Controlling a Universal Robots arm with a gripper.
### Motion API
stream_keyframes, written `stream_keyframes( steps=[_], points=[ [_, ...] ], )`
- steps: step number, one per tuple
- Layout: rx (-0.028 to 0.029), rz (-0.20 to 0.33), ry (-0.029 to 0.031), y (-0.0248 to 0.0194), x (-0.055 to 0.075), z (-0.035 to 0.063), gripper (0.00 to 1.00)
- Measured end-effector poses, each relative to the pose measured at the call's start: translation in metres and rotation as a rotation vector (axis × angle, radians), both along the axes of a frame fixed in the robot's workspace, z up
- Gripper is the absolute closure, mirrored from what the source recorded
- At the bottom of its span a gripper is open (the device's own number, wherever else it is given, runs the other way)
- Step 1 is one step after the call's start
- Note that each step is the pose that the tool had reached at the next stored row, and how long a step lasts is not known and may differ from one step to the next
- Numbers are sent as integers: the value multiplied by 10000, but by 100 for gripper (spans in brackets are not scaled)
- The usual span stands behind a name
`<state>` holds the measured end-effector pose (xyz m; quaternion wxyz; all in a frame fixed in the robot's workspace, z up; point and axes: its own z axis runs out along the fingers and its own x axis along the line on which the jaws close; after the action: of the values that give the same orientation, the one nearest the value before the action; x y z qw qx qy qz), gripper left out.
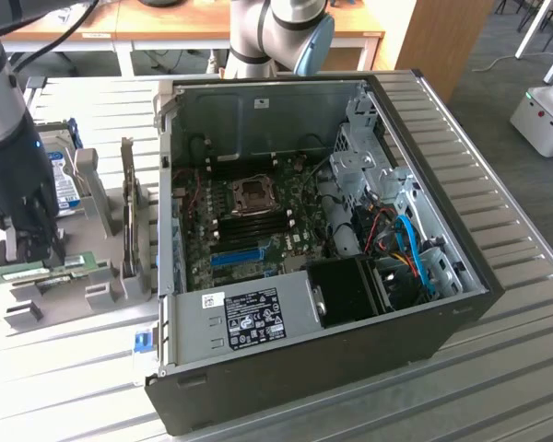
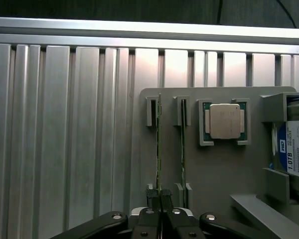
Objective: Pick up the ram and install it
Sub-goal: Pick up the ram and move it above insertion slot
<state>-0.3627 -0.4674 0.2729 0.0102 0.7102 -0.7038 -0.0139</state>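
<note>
Standing on edge, the ram (image 2: 159, 144) is pinched inside the tool (image 2: 161, 200).

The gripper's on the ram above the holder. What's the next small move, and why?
Probably keep lifting straight up, clear of the holder. The gripper looks shut on the ram, which is held on edge above the holder's slots, close beside a second stick. A straight pull would likely raise it clear without twisting it or knocking the neighbour.
</note>
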Motion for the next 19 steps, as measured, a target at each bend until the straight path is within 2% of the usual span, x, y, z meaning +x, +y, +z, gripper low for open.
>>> stream_keyframes(
  steps=[13, 19],
  points=[
    [6, 0, 0, 0, 18, 263, 88],
    [6, 0, -1, 0, 20, 285, 88]
  ],
)
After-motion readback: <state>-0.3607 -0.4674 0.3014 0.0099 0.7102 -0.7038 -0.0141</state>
